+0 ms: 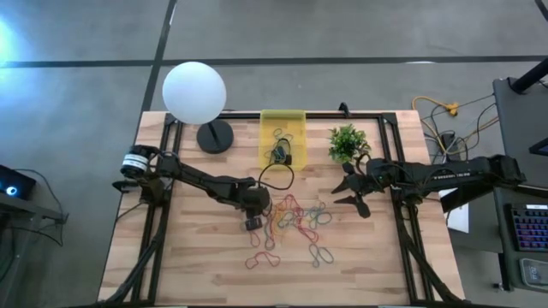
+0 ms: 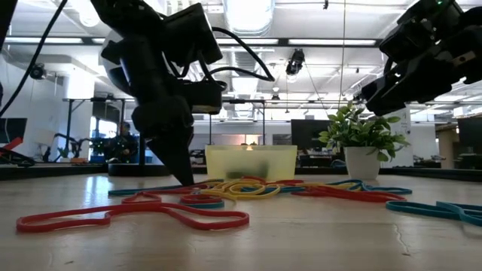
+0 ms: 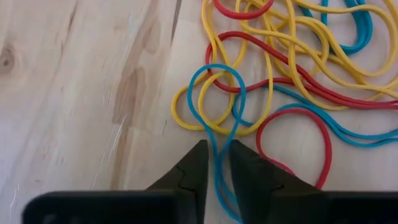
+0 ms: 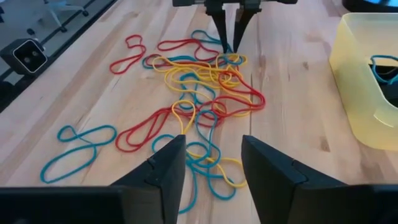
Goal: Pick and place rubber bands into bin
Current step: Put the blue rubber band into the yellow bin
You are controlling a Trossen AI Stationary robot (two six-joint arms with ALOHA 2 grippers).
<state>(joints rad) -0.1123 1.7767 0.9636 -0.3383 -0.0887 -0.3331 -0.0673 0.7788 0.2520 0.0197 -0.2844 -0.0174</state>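
Observation:
Red, yellow and blue rubber bands lie in a tangled pile mid-table, with a few loose ones nearer the front edge. My left gripper stands at the pile's left edge, fingers pointing down to the wood, closing around a blue rubber band. The yellow bin sits behind the pile with a few bands inside. My right gripper hovers open above the table, right of the pile and beside the plant. My left gripper is closing on the blue rubber band between its two fingertips, at the loop's long narrow end. The fingers come from above, pointing down. Two strands run between them. The band still lies flat on the table, its round end crossing a yellow band.
A white globe lamp stands at the far left and a small potted plant right of the bin. A black frame rail runs round the table's edge. Bare wood lies left of the pile and along the near edge.

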